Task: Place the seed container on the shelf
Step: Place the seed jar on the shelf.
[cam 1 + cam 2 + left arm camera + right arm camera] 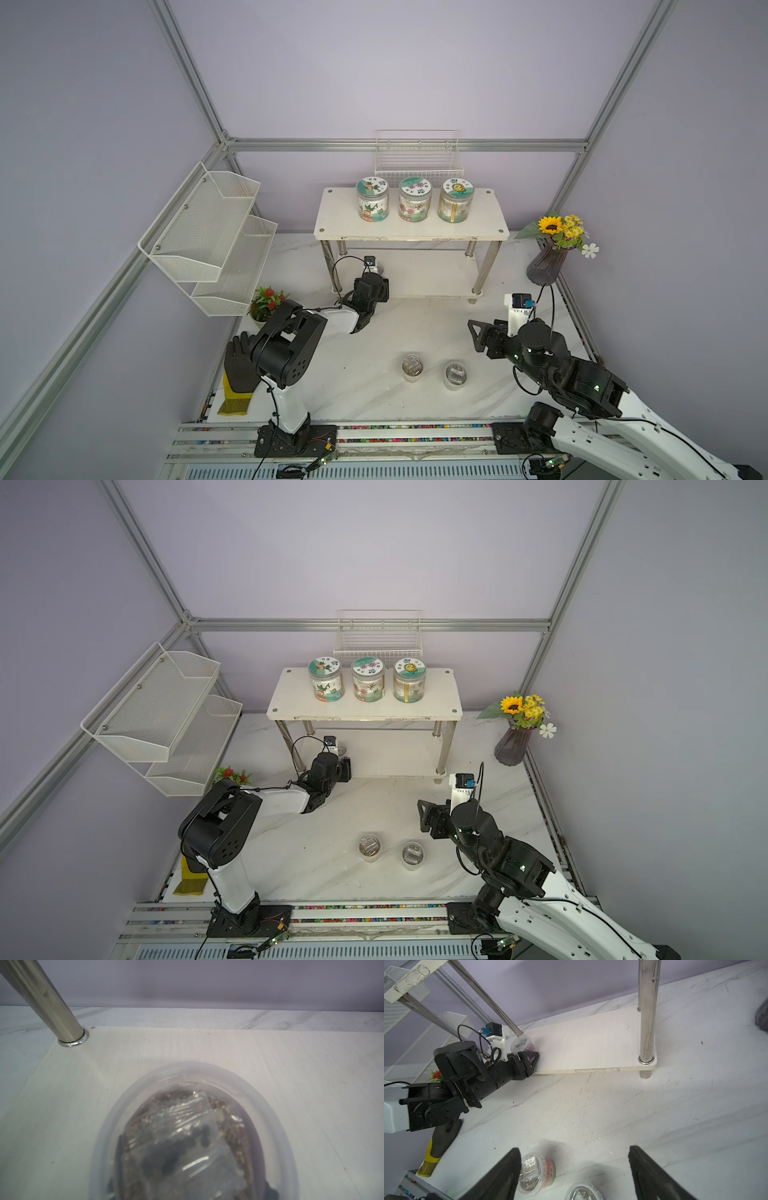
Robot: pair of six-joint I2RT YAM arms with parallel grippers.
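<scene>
One seed tub [341,751] on the shelf [395,758], just above my left gripper [345,766] mid-frame; can't tell if it's gripped, right gripper [574,1148] gaping, empty.

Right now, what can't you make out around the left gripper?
- Left gripper grip: near finger hides the gap in right wrist view; only fingertips in left wrist view.
- Seed container: part cut off by left wrist view's edge; mostly behind the left gripper and its camera in both top views.

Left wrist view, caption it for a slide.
Clear lidded seed tub on the white shelf's lower board, near a chrome leg.
</scene>
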